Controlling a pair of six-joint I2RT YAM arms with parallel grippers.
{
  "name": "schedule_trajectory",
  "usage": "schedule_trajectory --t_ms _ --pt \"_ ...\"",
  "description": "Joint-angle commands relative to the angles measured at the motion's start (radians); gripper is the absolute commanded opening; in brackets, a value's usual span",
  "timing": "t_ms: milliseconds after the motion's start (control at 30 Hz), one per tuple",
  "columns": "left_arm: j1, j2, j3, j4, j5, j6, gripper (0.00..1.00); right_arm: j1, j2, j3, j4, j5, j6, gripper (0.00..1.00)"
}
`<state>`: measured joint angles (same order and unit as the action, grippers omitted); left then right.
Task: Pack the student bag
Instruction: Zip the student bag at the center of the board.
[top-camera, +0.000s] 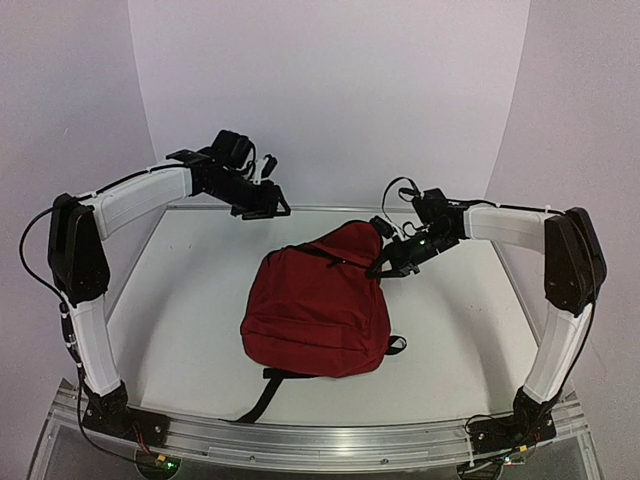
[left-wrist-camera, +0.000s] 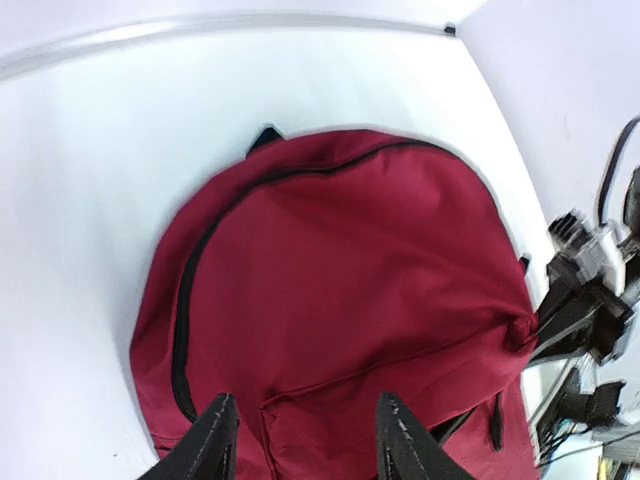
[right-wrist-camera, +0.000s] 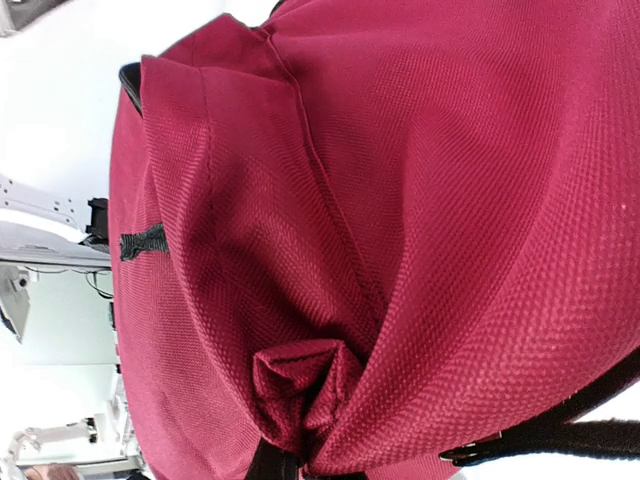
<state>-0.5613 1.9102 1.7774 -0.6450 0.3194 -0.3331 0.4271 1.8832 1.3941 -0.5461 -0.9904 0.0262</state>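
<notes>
One student bag lies on one tabletop. There are two arms, the left arm and the right arm, one at each side of the bag, each with two fingers.

The dark red student bag lies mid-surface, its front face up; a black zip runs along its far edge; its far right corner is pulled up into a peak, and the right pincer meets the fabric there, jaws together on it; the left pincer hangs above the far left of the surface, apart from the bag, its jaws open; a black strap trails from the bag's near edge towards the front rail.
</notes>
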Motion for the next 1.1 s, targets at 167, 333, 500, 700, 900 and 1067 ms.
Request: schedule_trajectory --t_ms 167,333,500,700,900,1067 --pt "-0.218 0.012 0.212 -0.268 0.126 0.09 0.49 0.001 -0.032 0.003 0.059 -0.1 0.116 0.0" --pt "-0.274 0.085 0.293 -0.375 0.118 0.116 0.48 0.001 -0.032 0.002 0.067 -0.103 0.126 0.0" --pt "-0.281 0.161 0.378 -0.442 0.068 0.122 0.48 0.003 -0.033 0.007 0.068 -0.102 0.129 0.0" --pt "-0.281 0.236 0.444 -0.512 -0.002 0.124 0.44 0.003 -0.038 0.001 0.069 -0.1 0.129 0.0" --pt "-0.281 0.289 0.514 -0.535 -0.043 0.143 0.36 0.003 -0.035 0.009 0.069 -0.1 0.13 0.0" --pt "-0.281 0.316 0.552 -0.531 -0.044 0.152 0.21 0.003 -0.032 0.012 0.07 -0.099 0.129 0.0"
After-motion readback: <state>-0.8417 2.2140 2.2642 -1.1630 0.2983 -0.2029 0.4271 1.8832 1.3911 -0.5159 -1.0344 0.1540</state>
